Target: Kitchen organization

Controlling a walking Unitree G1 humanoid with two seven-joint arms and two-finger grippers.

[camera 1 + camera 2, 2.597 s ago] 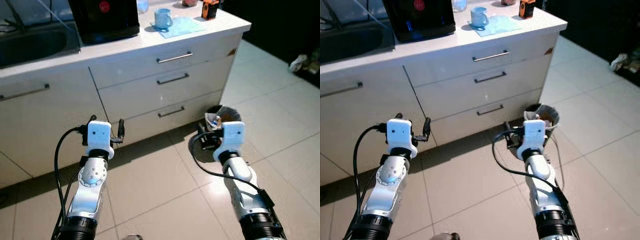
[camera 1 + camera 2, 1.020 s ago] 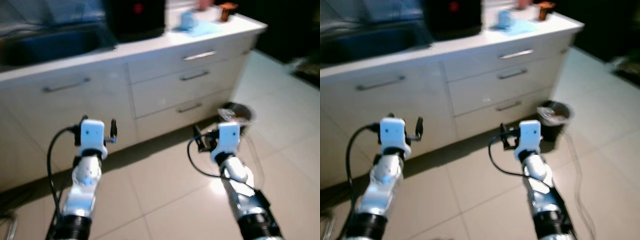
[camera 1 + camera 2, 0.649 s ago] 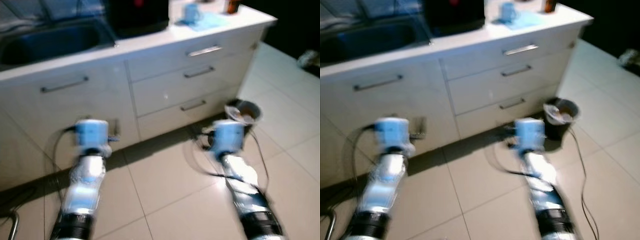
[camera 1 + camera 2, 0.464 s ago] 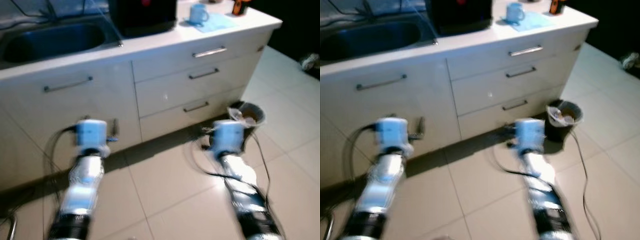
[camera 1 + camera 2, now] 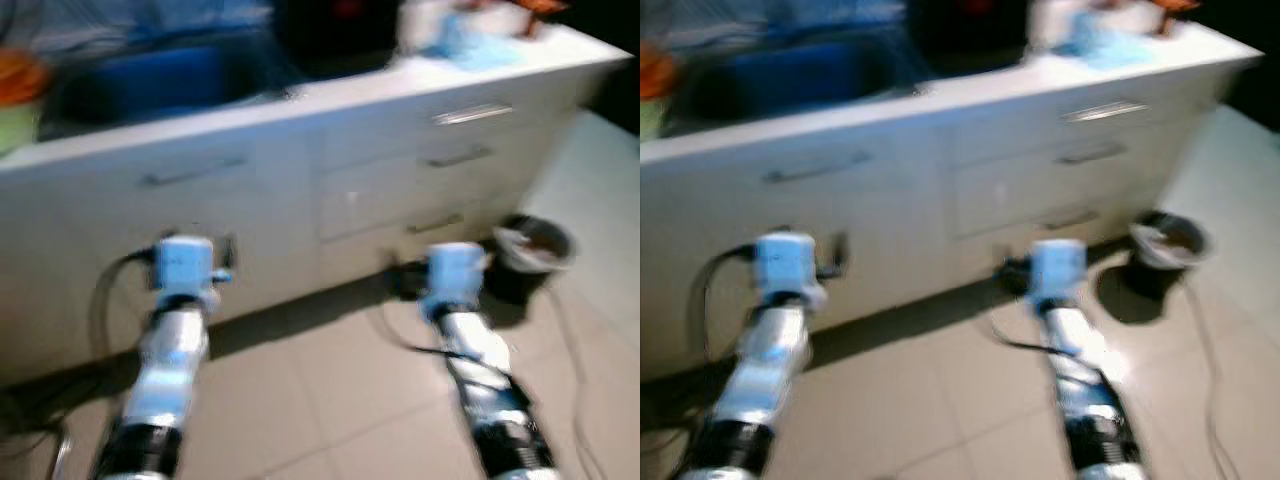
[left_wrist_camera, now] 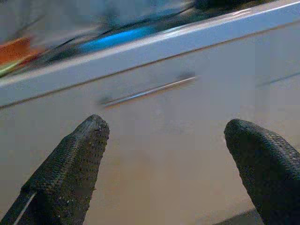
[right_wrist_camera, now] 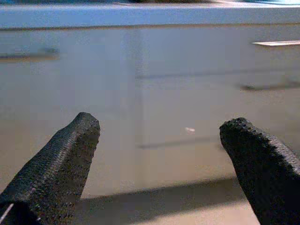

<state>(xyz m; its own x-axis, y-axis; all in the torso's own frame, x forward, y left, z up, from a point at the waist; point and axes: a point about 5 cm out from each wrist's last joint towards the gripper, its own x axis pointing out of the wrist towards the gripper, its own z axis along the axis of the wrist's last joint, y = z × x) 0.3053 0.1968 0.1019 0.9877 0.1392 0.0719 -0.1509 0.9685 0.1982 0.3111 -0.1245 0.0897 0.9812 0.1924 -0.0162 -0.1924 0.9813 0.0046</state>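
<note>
Both the left end effector (image 6: 164, 173) and the right end effector (image 7: 159, 173) are held forward, fingers spread wide and empty, facing the white drawer fronts (image 5: 440, 170) below the table's front edge, likely turning left toward the cabinet under the sink.

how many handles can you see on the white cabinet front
4: one long bar handle on the door under the sink, and three drawer handles stacked to its right, top, middle and bottom. The picture is blurred, so more may be hidden.
</note>
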